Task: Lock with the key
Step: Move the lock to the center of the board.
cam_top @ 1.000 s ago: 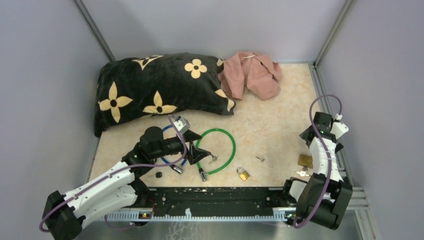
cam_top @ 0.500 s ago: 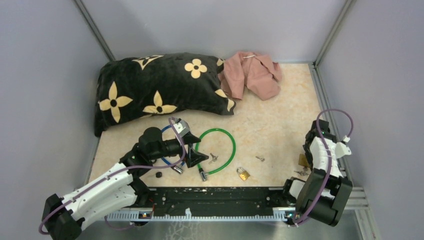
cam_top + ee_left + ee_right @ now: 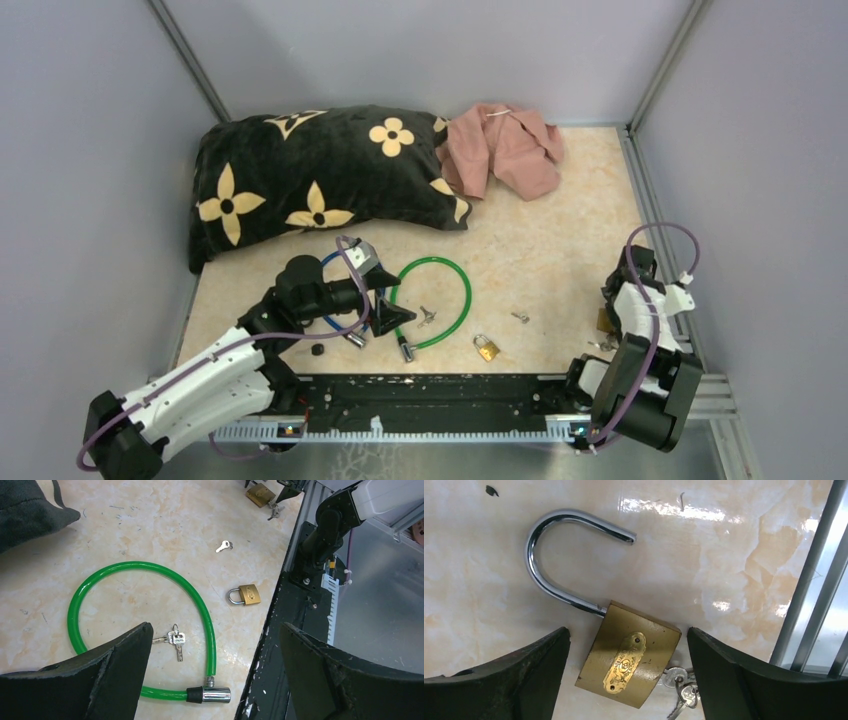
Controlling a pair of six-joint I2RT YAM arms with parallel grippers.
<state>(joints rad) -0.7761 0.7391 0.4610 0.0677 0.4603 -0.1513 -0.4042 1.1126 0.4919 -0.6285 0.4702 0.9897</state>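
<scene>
Beige marbled bench (image 3: 560,230), grey walls on three sides. Far left: black pillow (image 3: 320,175) with cream flower print. A pink cloth (image 3: 505,148) is bunched against its right end.

Left gripper (image 3: 215,630): fingers (image 3: 112,672) spread wide and holding nothing, hovering over the green cable lock (image 3: 82,595), which lies in a loop near centre-left. A small set of keys (image 3: 175,641) lies on the bench inside the loop. A blue cable (image 3: 333,258), partly hidden under the left arm, lies just left of the green one. A small brass padlock (image 3: 486,347), shackle closed, lies near the front edge to the right of the green loop. A single loose key (image 3: 520,318) lies a little farther back and to its right.

Right gripper (image 3: 628,632): low over the bench at the near right edge, beside the metal rail (image 3: 819,580). Its fingers stand apart, one on each side of the large brass padlock (image 3: 631,660); a gap shows on both sides and no contact is seen. The padlock lies flat, label up. Its shackle (image 3: 541,565) is swung open, the free end clear of the body. A key bunch (image 3: 680,690) touches the middle of the body's lower-right side. Cannot tell whether a key sits in the keyhole.
</scene>
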